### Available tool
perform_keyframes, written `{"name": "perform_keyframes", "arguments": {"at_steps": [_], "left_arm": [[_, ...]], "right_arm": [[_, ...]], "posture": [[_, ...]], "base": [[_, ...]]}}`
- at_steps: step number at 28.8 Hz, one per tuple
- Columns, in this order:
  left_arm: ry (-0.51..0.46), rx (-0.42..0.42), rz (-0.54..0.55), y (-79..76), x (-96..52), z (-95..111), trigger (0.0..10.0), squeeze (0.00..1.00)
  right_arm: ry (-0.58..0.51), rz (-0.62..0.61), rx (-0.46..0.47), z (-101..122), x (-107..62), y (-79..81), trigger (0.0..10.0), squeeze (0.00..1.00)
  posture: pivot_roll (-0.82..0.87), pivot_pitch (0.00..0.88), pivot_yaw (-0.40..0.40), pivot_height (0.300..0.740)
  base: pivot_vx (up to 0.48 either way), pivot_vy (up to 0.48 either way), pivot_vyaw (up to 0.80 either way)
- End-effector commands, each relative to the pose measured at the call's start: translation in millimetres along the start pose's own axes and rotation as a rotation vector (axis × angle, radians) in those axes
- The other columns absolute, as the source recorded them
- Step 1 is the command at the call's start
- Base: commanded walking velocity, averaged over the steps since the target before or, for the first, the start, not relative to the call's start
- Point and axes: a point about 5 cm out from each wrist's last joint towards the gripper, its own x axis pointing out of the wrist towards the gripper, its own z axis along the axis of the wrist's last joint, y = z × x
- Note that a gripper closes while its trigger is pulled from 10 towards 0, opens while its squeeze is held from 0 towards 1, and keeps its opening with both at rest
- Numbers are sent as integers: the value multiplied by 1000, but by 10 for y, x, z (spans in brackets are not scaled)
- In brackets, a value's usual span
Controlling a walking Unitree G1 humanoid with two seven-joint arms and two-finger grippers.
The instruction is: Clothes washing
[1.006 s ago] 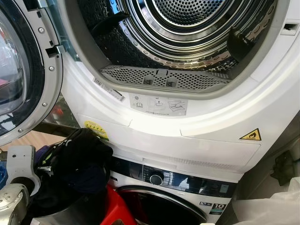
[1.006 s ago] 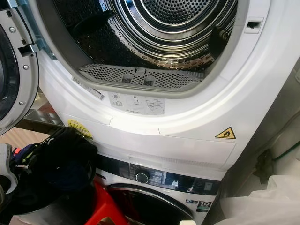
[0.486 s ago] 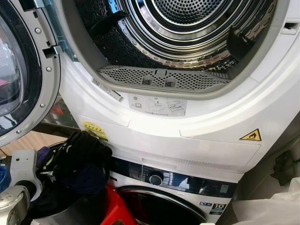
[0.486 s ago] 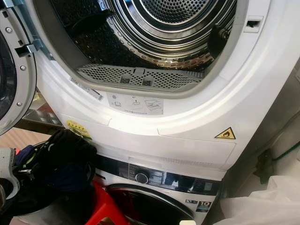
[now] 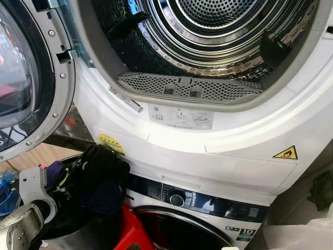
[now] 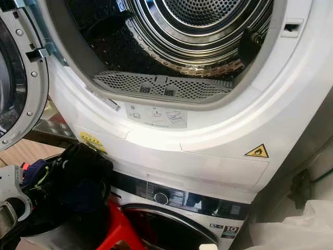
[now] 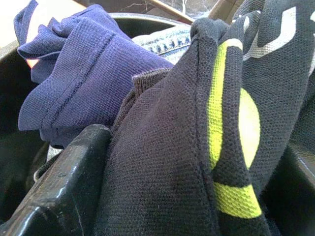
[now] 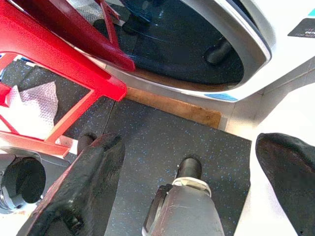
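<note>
Clothes (image 5: 96, 177) are seen heaped in a dark round bucket (image 5: 78, 240) at the lower left of the head views, just before the stacked machines. On top of the heap a black garment (image 7: 167, 162) with yellow-green markings is bunched, and a purple knit garment (image 7: 74, 78) is pressed against it, with a strip of blue denim (image 7: 162, 42) exposed behind both. The left gripper (image 7: 147, 196) is buried in this heap: one black finger (image 7: 64, 187) is laid against the black garment, whose fabric is drawn between the fingers, so the garment is pinched by them. The left arm's silver wrist (image 5: 21, 229) is seen at the bucket's near rim. The bucket is carried on a red plastic stool (image 5: 132, 232), which stands touching the front of the lower washing machine (image 5: 208, 208), whose dark control strip and round knob (image 5: 177, 199) are seen above its closed glass door (image 8: 187, 44). Above it the dryer (image 5: 218, 151) is stacked, with its door (image 5: 26, 83) swung open to the left, its steel drum (image 5: 218, 31) exposed, a perforated lint filter (image 5: 190, 88) set along the lower lip, and a yellow warning triangle (image 5: 286, 153) fixed on the white front. The right gripper (image 8: 197, 187) is hung low over a dark speckled floor (image 8: 157, 147) with its two black fingers (image 8: 83, 187) spread well apart and nothing held between them. A crumpled white sheet (image 6: 291, 229) is seen at the lower right.
</note>
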Motion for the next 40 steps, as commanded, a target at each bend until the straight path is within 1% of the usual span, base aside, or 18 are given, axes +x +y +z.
{"name": "perform_keyframes", "arguments": {"at_steps": [1,3,6,8,12,15,21,26,32,34,40], "left_arm": [[116,-6,8,19,36,-205,0,0],[120,8,-3,5,39,-212,0,0],[127,-1,-19,-20,40,-225,0,0],[136,10,-30,-36,41,-231,0,0],[134,11,-34,-47,49,-227,0,0],[130,27,-51,-77,60,-223,0,0],[136,38,-57,-113,87,-264,0,0],[109,44,-65,-132,90,-232,0,0],[100,40,-67,-141,93,-239,0,0],[97,42,-79,-168,93,-248,0,0],[71,42,-82,-189,94,-230,0,0]], "right_arm": [[6,7,-6,-7,2,23,10000,0],[6,8,-7,-3,3,26,10000,0],[5,8,-6,-1,3,29,10000,0],[6,10,-8,-1,4,32,10000,0],[5,10,-8,2,4,34,10000,0],[4,10,-9,7,5,36,10000,0],[0,11,-5,16,7,41,10000,0],[3,17,-12,7,6,50,10000,0],[4,21,-18,9,7,57,10000,0],[2,23,-20,21,9,60,10000,0],[-3,23,-22,41,12,47,10000,0]], "posture": [[54,14,71,740],[52,14,72,740],[52,11,71,740],[51,7,73,740],[49,3,75,740],[46,0,79,740],[39,0,84,740],[43,0,83,740],[45,0,81,740],[46,0,78,740],[50,0,76,740]], "base": [[0,0,0],[0,0,0],[0,0,0],[0,0,0],[0,0,0],[0,0,0],[0,0,0],[0,0,0],[0,0,0],[0,0,0],[0,0,0]]}}
